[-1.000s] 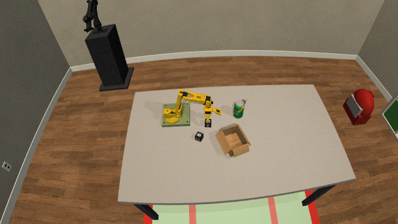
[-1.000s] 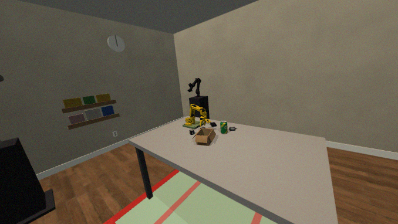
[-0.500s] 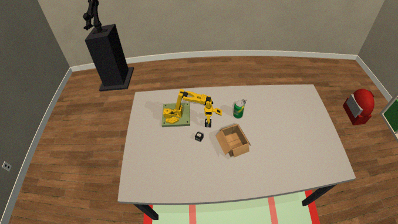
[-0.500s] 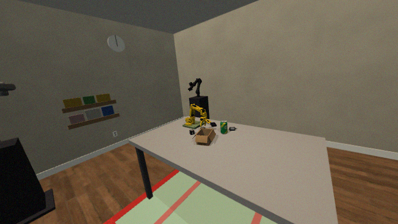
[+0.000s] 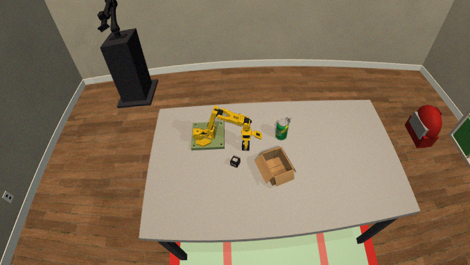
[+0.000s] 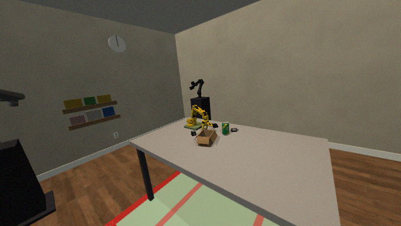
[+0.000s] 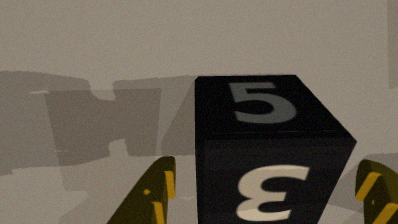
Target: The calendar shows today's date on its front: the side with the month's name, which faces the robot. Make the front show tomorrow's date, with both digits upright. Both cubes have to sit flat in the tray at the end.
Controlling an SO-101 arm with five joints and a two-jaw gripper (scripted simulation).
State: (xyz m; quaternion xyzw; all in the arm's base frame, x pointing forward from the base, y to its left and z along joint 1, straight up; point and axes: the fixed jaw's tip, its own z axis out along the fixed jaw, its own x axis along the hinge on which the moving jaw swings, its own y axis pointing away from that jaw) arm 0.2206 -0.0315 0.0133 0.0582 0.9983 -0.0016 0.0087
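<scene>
A black cube (image 7: 260,150) is below my gripper. In the wrist view, a pale upside-down 3 faces the camera and a dimmer upright 5 is on its far face. My gripper (image 7: 267,162) (image 5: 245,142) (image 6: 204,126) is open, its fingertips on either side of this cube's picture with gaps to both; I cannot tell its height over the cube. Another black cube (image 5: 235,161) (image 6: 193,133) sits on the table to the left of the box, a pale digit on top, possibly 8. I cannot make out the tray or the month's name.
An open cardboard box (image 5: 284,179) (image 6: 203,140) stands close to the gripper. A green can (image 5: 281,131) (image 6: 225,129) stands behind it. A dark object (image 6: 215,125) lies behind the gripper, and a small grey one (image 6: 234,129) behind the can.
</scene>
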